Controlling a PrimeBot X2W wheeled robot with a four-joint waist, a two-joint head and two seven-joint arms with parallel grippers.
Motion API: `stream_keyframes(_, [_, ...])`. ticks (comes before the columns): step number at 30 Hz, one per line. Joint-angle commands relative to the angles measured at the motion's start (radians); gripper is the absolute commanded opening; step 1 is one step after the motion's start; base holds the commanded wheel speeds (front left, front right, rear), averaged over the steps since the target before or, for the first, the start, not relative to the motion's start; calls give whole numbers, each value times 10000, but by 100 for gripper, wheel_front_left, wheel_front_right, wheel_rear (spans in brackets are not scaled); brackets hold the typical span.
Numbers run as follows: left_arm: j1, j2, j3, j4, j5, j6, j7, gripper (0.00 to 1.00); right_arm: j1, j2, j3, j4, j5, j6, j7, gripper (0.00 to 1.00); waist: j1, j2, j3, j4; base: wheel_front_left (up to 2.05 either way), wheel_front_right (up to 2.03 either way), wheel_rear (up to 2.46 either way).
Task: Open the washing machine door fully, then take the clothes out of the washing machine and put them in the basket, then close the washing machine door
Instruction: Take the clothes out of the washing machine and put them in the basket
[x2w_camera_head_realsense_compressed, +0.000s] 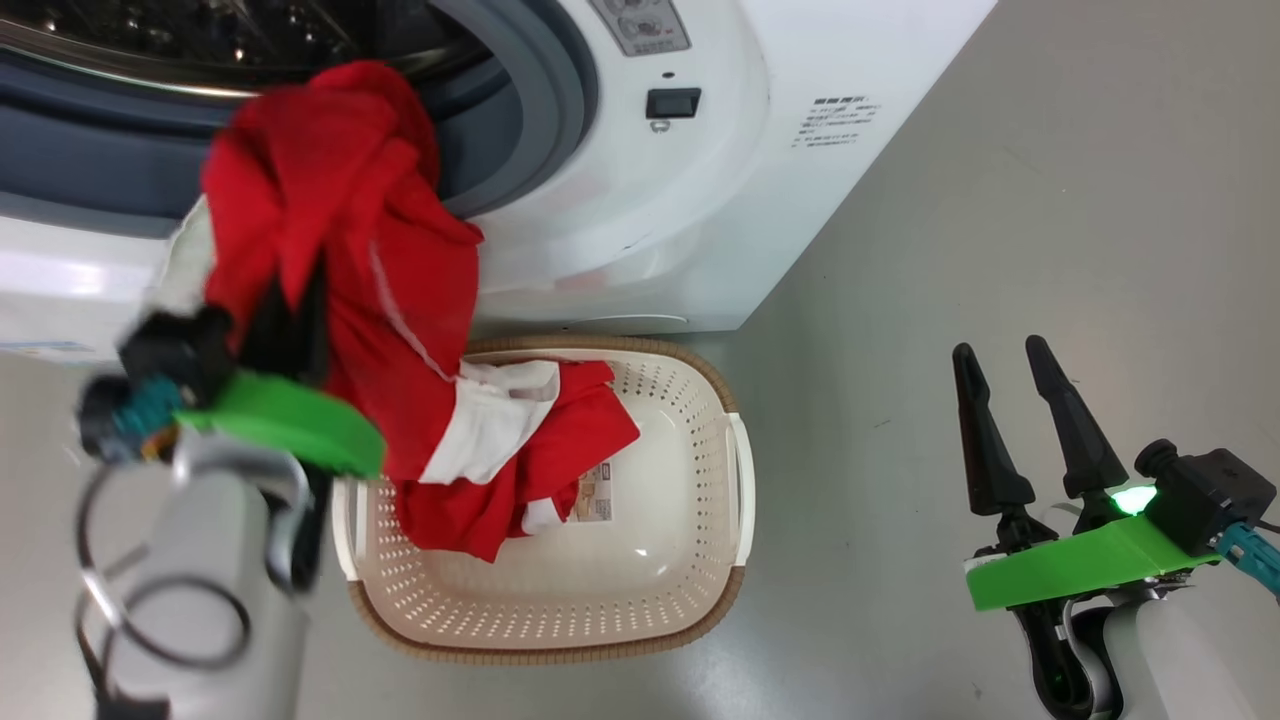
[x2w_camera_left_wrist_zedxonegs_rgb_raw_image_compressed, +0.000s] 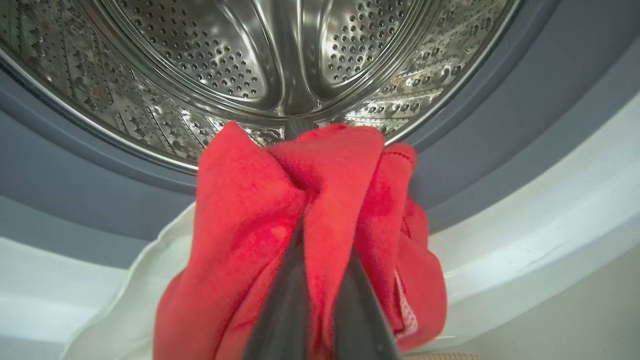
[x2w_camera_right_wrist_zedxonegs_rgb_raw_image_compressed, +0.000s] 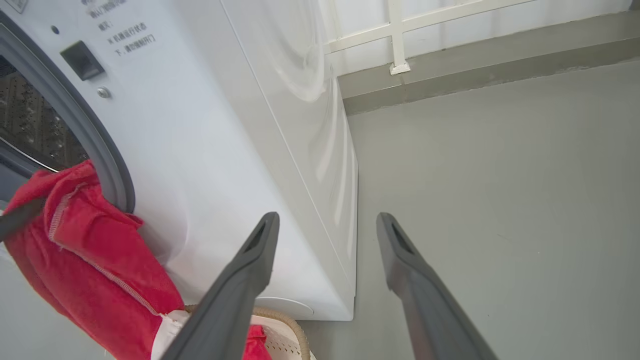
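Note:
The white washing machine stands with its mouth open, its grey ring and steel drum in sight; the washing machine door is out of view. My left gripper is shut on a bunch of red clothes at the lower lip of the mouth. The red cloth trails down into the cream basket below, where red and white clothes lie. A white cloth edge hangs beside the red. My right gripper is open and holds nothing, low at the right.
The basket sits on the grey floor right against the machine's front. To the machine's right the floor runs back to a raised ledge and a white railing. A black latch button sits beside the drum mouth.

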Motion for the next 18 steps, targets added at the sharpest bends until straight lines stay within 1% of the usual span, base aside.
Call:
stream_keyframes(1, [794, 196, 113, -687, -124, -63, -58, 0, 88, -68, 234, -239, 36, 63, -65, 100, 0, -1, -8, 4, 0, 0, 0])
stream_keyframes(5, [1808, 83, -286, -1346, -299, -66, -58, 0, 90, -68, 243, -252, 18, 63, -65, 100, 0, -1, 19, 31, 0, 0, 0])
stream_keyframes(8, [2271, 44, -656, -1462, -436, -67, -58, 0, 60, -68, 243, -244, -3, 63, -65, 100, 0, -1, 70, 45, 0, 0, 0])
stream_keyframes(14, [2517, 32, -1315, -1075, -533, -67, -58, 0, -24, -68, 307, -244, 6, 63, -65, 100, 0, -1, 200, -9, 0, 0, 0])
stream_keyframes(18, [2417, 6, -2070, -524, -736, -68, -58, 0, -102, -68, 409, -263, 62, 63, -65, 100, 0, -1, 384, -155, 0, 0, 0])
